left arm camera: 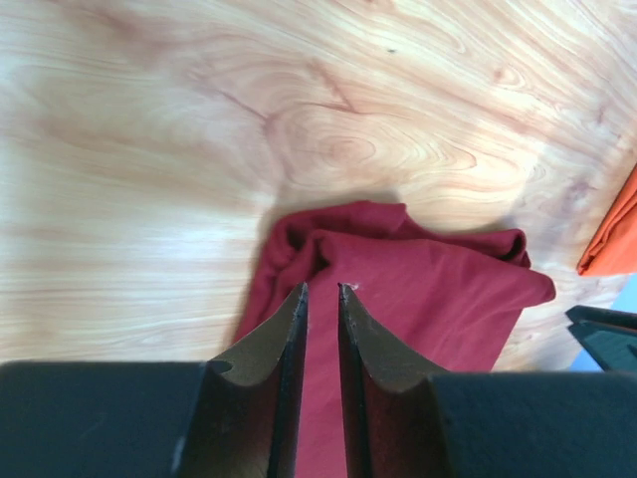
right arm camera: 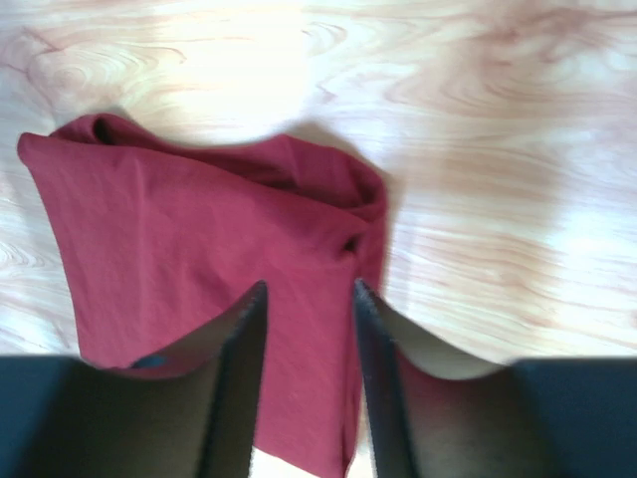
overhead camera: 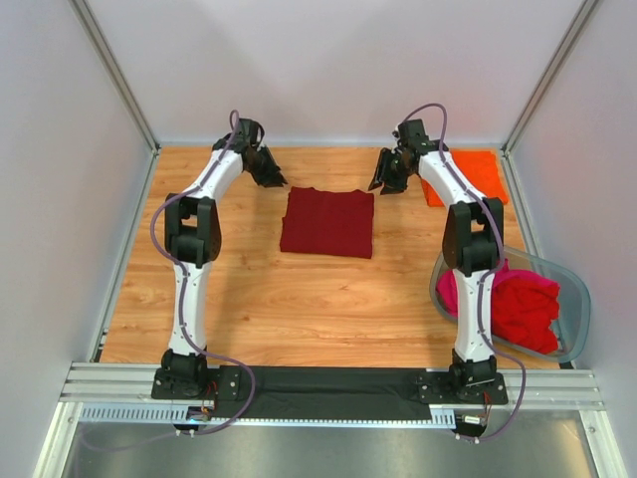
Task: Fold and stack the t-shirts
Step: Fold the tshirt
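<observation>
A dark maroon t-shirt [overhead camera: 326, 222] lies folded into a neat rectangle at the table's middle back. My left gripper [overhead camera: 269, 171] hovers just off its back left corner, and my right gripper [overhead camera: 388, 177] off its back right corner. In the left wrist view, the left gripper [left arm camera: 320, 289] is open by a narrow gap above the maroon shirt [left arm camera: 438, 289], holding nothing. The right gripper [right arm camera: 309, 286] is open wider over the shirt's [right arm camera: 179, 229] bunched edge, also with nothing in it. A folded orange t-shirt [overhead camera: 468, 174] lies at the back right.
A grey translucent tub [overhead camera: 572, 289] stands at the right near edge, holding a magenta-pink shirt [overhead camera: 448, 294] and a crumpled red shirt [overhead camera: 523, 304]. White walls and metal posts close in the wooden table [overhead camera: 249, 299] on three sides.
</observation>
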You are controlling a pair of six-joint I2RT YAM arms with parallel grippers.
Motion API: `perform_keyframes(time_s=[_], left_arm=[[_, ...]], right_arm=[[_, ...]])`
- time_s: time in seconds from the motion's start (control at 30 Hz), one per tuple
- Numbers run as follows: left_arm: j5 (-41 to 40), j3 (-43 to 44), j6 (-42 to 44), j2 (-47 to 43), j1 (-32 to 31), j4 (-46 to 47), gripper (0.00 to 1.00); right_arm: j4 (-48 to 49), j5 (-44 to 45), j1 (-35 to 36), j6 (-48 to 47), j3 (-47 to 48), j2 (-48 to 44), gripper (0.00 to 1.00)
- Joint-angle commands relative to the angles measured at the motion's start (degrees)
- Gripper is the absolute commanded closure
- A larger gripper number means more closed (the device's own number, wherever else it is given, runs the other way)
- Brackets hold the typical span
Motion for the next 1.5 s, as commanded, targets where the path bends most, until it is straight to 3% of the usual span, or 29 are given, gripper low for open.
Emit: perform_keyframes(time_s=[0.0,0.13,0.3,0.4,0.6,0.67,0.8,0.93,1.2,1.33,1.47], left_arm=[[0.0,-0.6,4.4,-5.9,-0.6,1.5,0.75],[3.8,-8.6,7.7,-7.7,-2.7,8.6,0.75],[12.3,-9.0,5.9,-2.8,-2.9,14.1,0.75],[12.0,-6.2,6.0,0.1,-2.8,14.7,0.75],[10.6,-1.1,4.1,5.6,-1.1,16.2,0.75],[9.8,-1.0,3.6,6.6,-0.5,16.9,0.76],[9.6,0.6,1.6,8.5,0.9,16.8,0.75],[10.8,2.9,0.4,9.3,1.4,16.8,0.75],[15.3,4.0,-3.0,0.5,3.2,16.9,0.71],[13.4,0.7,1.1,-5.8,3.0,11.1,0.72],[14.0,-10.6,3.5,-12.2,1.6,12.5,0.72]], right_arm=[[0.9,-2.0,-0.2,-1.9,-3.4,-6.6,0.56],[3.1,-3.2,-0.3,-4.3,-11.9,-9.2,0.51],[4.1,-2.7,-0.7,-6.5,-9.9,-5.8,0.48],[6.5,-3.5,-1.2,-5.7,-8.2,-2.5,0.48],[11.8,-8.1,-2.1,-3.5,-5.7,4.8,0.57],[11.7,-6.9,-2.5,-2.9,-4.8,7.3,0.64],[15.1,-6.3,-4.1,-0.8,-8.7,7.1,0.79],[16.8,-9.6,-4.5,-1.3,-8.6,6.9,0.82],[16.0,-14.6,-4.6,2.8,-3.7,3.2,0.53],[14.7,-14.9,-4.6,3.0,-7.3,-0.9,0.48],[14.1,-15.6,-4.6,2.1,-13.6,-5.3,0.44]])
